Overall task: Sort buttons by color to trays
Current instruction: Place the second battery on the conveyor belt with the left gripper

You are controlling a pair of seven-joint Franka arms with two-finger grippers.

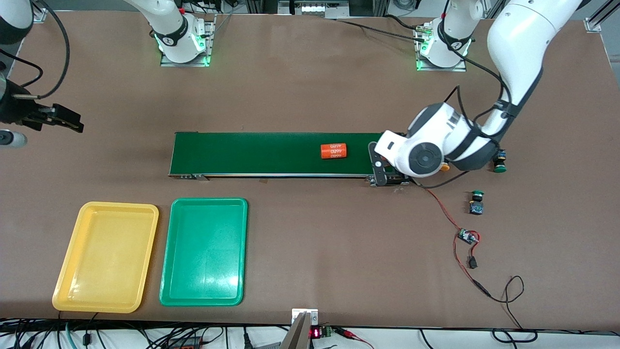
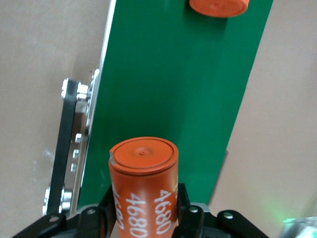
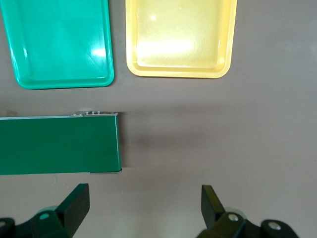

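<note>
The left claw (image 2: pixel 143 218) clamps an orange cylinder (image 2: pixel 144 186) over the conveyor belt (image 1: pixel 271 154); we see the right claw (image 3: pixel 143 210) spread wide, waiting above bare table (image 1: pixel 310 242). Yellow tray (image 1: pixel 106 257) and green tray (image 1: pixel 204 252) hold nothing; two green buttons (image 1: pixel 476 202) lie near the left arm's end.

Two green-capped buttons (image 1: pixel 500 163) (image 1: pixel 476 201) lie on the counter beside the left end effector (image 2: pixel 146 218). The empty yellow tray (image 1: pixel 65 286) and green tray (image 1: pixel 167 291) sit side by side, well apart from it.
</note>
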